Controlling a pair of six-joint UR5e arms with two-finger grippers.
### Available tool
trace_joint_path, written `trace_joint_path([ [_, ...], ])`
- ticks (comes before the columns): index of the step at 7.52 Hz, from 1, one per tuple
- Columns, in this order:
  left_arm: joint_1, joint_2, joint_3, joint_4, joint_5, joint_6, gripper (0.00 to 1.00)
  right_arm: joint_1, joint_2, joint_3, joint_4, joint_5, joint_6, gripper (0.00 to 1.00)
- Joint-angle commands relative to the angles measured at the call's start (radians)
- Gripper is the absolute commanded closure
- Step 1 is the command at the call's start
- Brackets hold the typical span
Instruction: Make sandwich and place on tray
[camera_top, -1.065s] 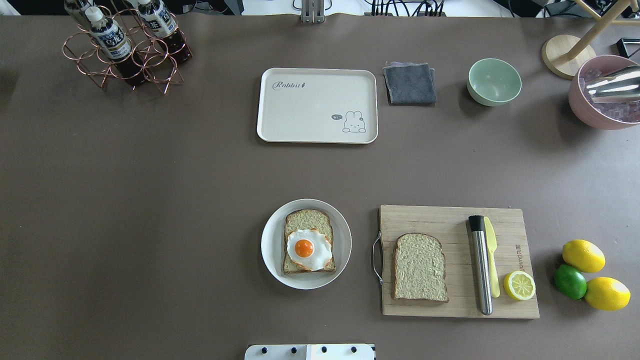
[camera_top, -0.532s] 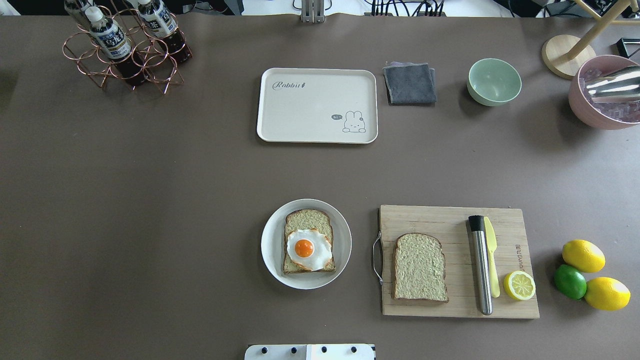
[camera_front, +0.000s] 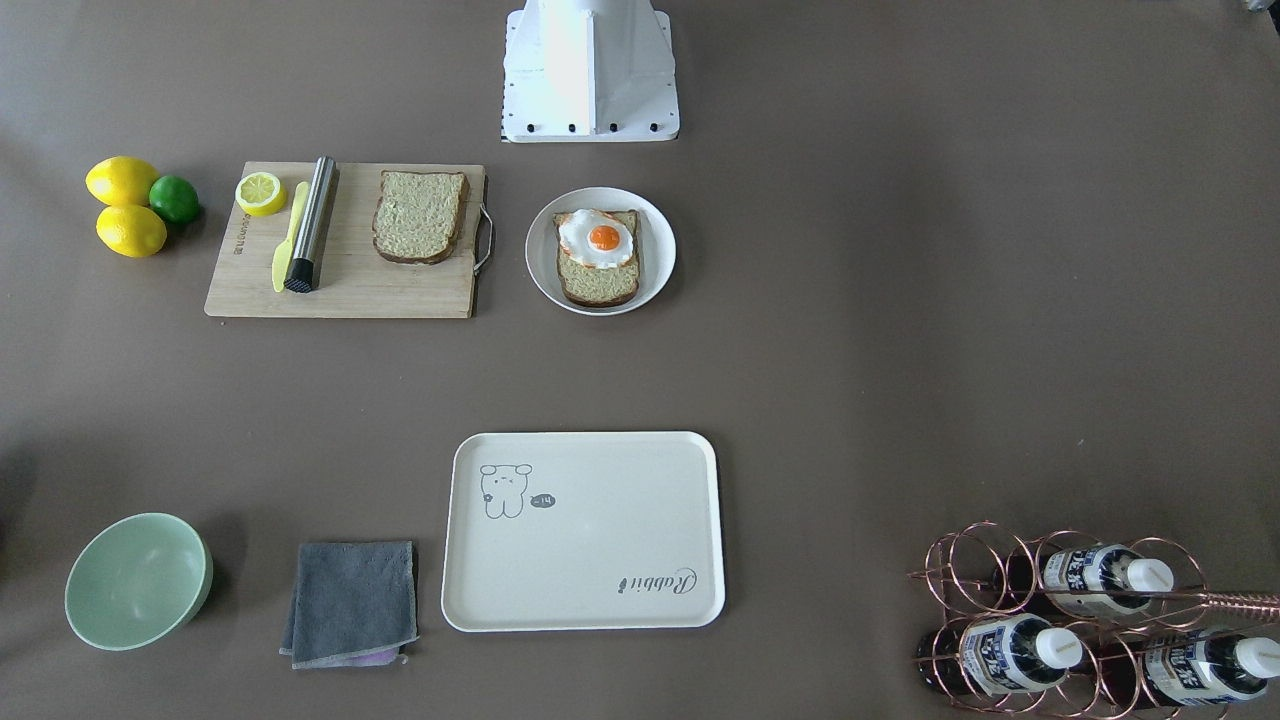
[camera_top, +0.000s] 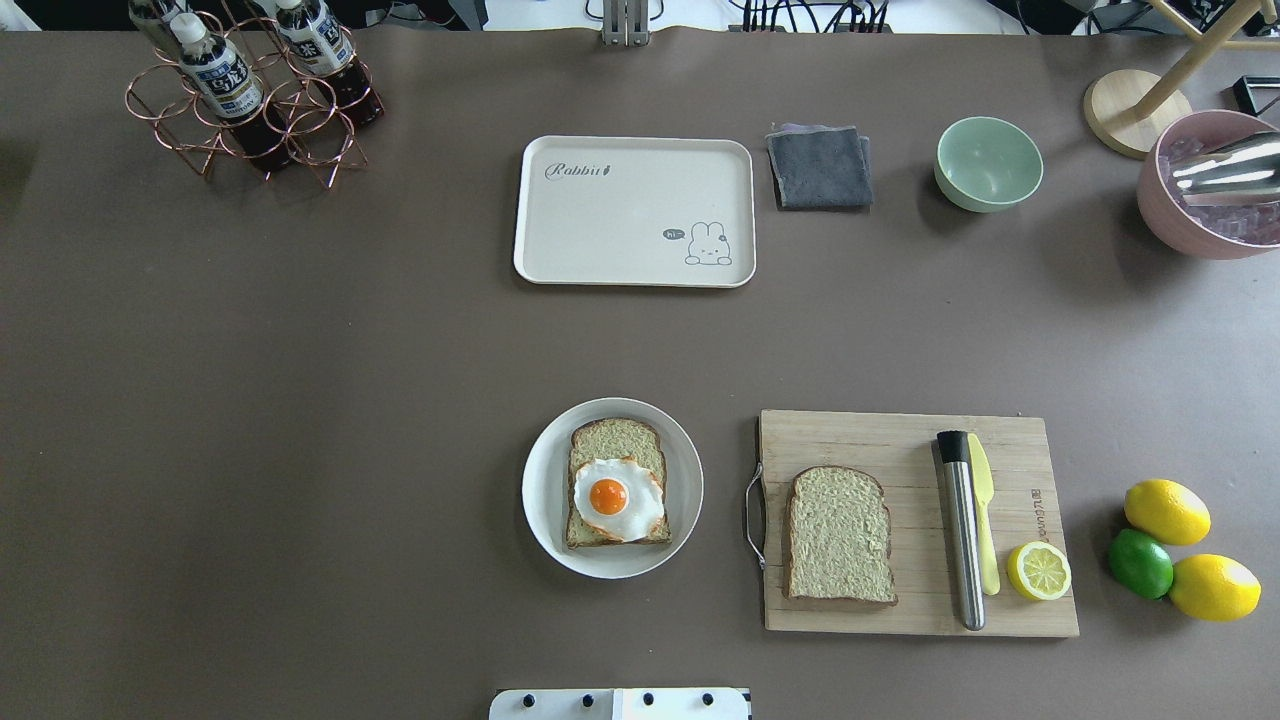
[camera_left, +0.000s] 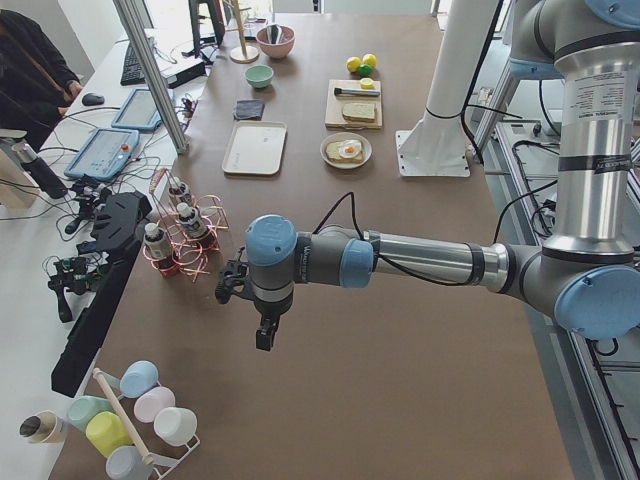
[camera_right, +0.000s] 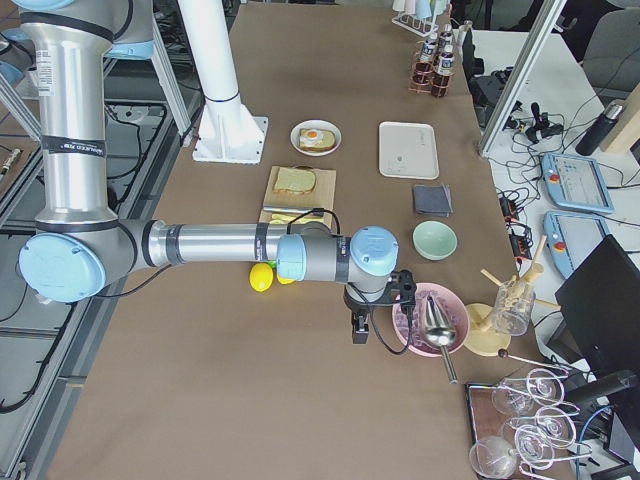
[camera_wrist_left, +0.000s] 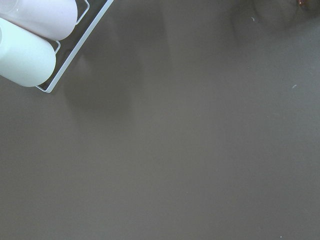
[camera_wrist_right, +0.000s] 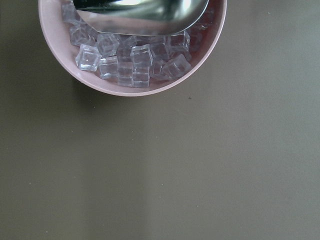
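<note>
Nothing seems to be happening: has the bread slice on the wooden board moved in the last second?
No. The bread slice sits where it was, the same gap from the metal handle of the cutting board in the overhead view.

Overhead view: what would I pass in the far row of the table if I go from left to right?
bottles in their wire rack → tray → grey cloth → green bowl → pink bowl with ice
</note>
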Motion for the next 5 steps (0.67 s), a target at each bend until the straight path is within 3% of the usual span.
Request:
trace_joint_path([
  [1, 0.018, 0.0, 0.004, 0.0, 0.002, 0.0, 0.02, 0.0, 0.001, 0.007, 0.0, 0.003, 0.003, 0.0],
  [5, 0.038, -0.003, -0.025, -0.005, 0.0, -0.005, 0.02, 0.0, -0.001, 0.005, -0.002, 0.003, 0.003, 0.0],
])
